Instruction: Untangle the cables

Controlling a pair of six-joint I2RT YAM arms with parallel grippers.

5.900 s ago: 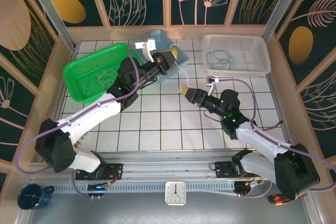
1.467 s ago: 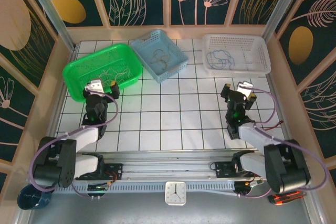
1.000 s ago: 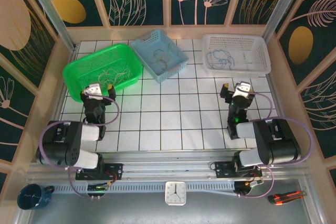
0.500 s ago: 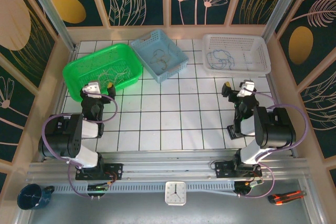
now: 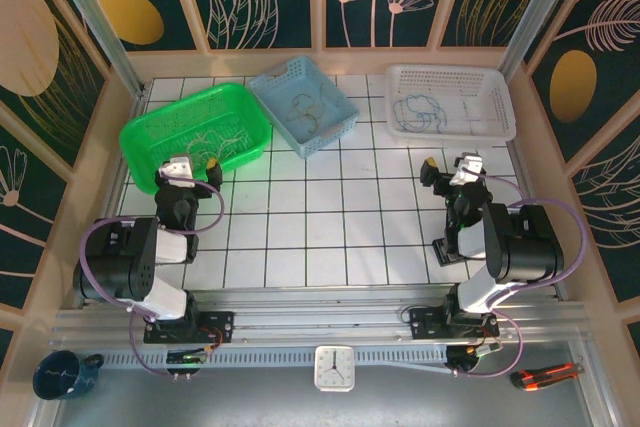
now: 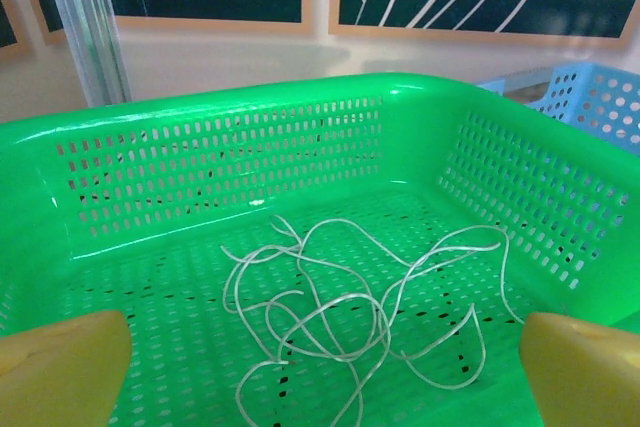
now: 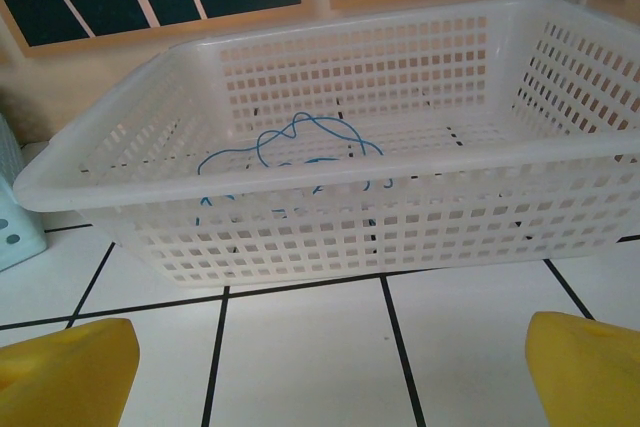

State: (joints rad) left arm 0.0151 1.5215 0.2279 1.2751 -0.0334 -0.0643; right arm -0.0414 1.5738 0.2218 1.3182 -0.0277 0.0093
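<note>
Both arms sit folded back at the near edge of the table (image 5: 320, 232), no longer stretched toward the middle as they were some seconds ago; in the last half second they have hardly shifted. The left jaws and the right jaws stand wide apart, holding nothing. Farther back, the pale cable (image 6: 350, 317) lies looped in the green basket (image 6: 220, 157), the grey-brown cable (image 5: 303, 110) in the blue basket (image 5: 338, 95), and the blue cable (image 7: 300, 137) in the white basket (image 7: 400, 217).

The near wall of the white basket (image 7: 330, 217) partly hides the blue cable (image 7: 300, 127); fingertips (image 7: 65, 372) of the right claw (image 7: 330, 377) run off the wrist view's lower edge.
</note>
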